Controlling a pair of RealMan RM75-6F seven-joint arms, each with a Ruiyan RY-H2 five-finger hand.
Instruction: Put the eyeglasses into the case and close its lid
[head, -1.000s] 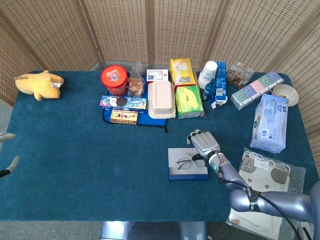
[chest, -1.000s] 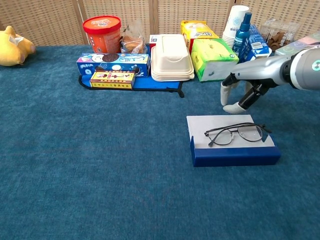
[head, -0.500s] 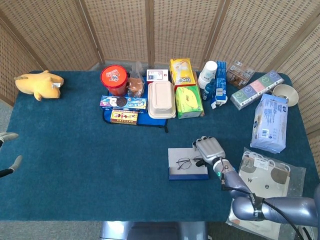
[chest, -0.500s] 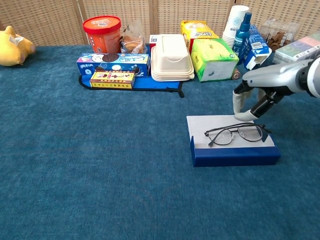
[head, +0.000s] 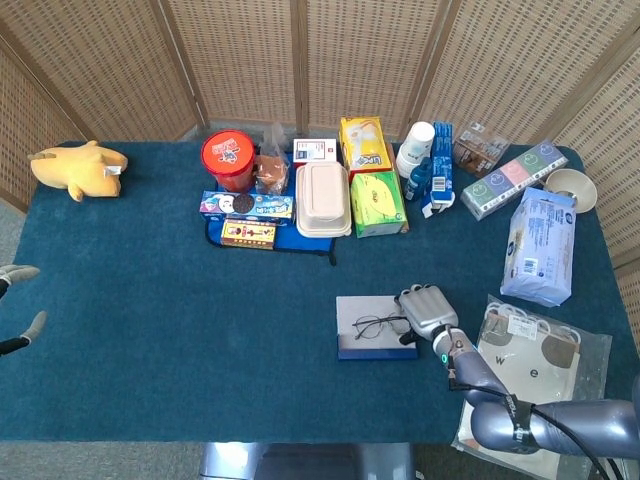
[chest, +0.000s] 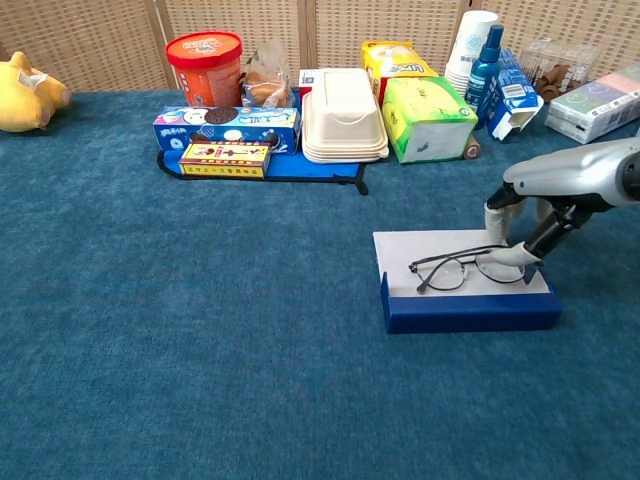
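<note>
Eyeglasses (chest: 468, 266): we see them lying atop the closed blue case (chest: 470, 310), mid-right of worktop (chest: 200, 360).
Right hand (chest: 520, 235): fingertips (chest: 508, 256) on the glasses' right end (real grip? we can't tell).
Left hand (head: 14, 310): only fingertips at far-left edge, state unclear.

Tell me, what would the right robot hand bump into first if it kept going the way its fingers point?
Probably the eyeglasses. The right robot hand points down at their right end, on top of the blue case. It looks almost touching already, though depth is hard to judge.
</note>
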